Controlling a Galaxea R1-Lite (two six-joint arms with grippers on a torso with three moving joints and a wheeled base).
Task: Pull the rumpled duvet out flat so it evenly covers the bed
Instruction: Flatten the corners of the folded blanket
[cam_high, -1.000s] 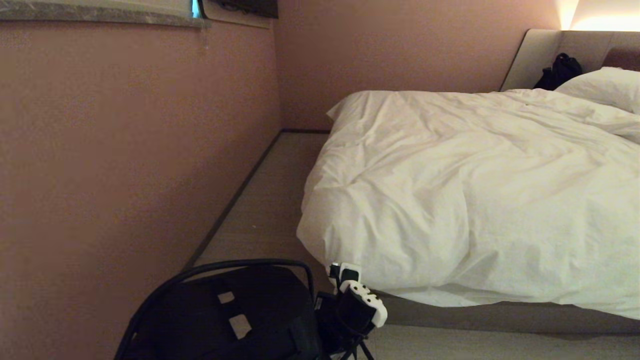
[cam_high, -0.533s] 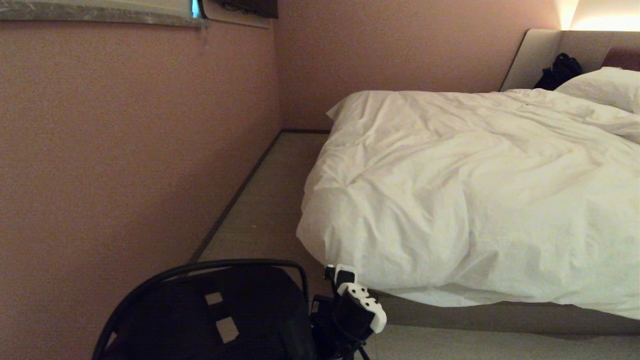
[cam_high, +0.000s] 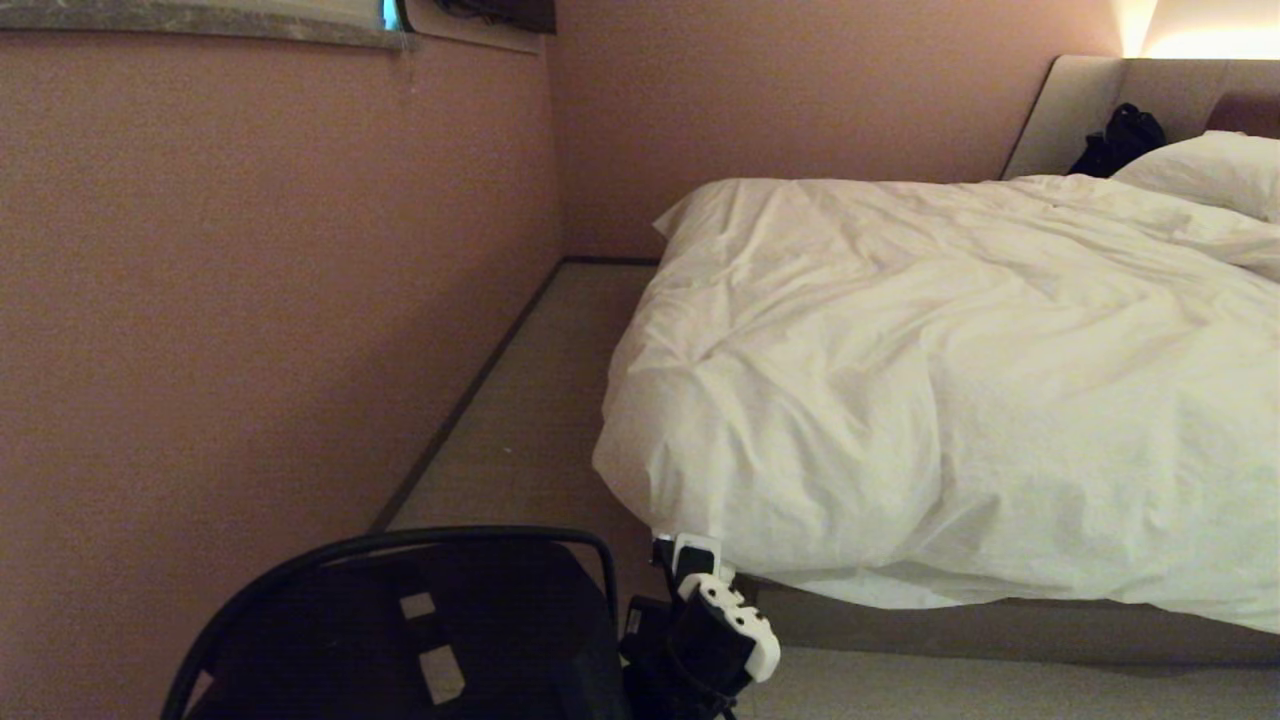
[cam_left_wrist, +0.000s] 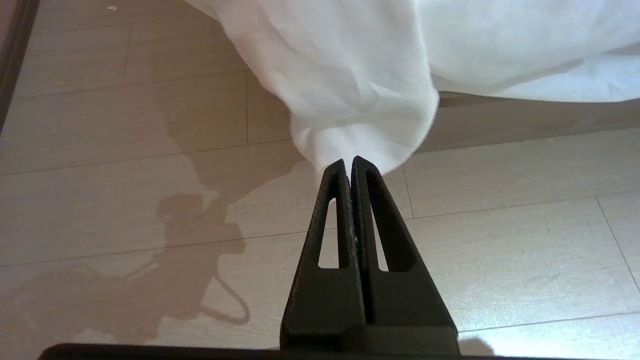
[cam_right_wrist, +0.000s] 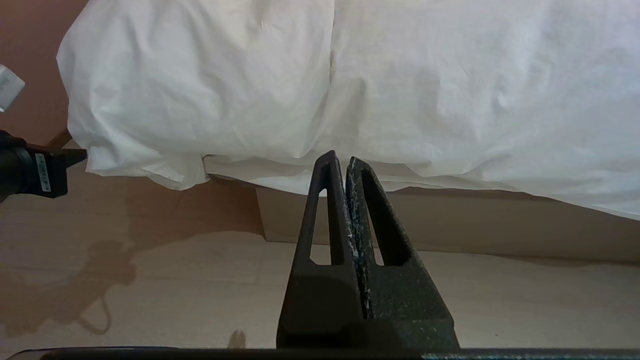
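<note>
Lower now, your left gripper (cam_left_wrist: 348, 162) stays pinched on the duvet (cam_high: 950, 380) corner, thin hold, so a hard tug slips it.

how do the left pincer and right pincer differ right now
The left pincer is clamped on the hanging corner of the duvet; the right pincer holds nothing. The left one's tips are buried in the cloth above the floor; the right one's tips are apart from the duvet, pointing toward the edge of the bed. Both are shut.
</note>
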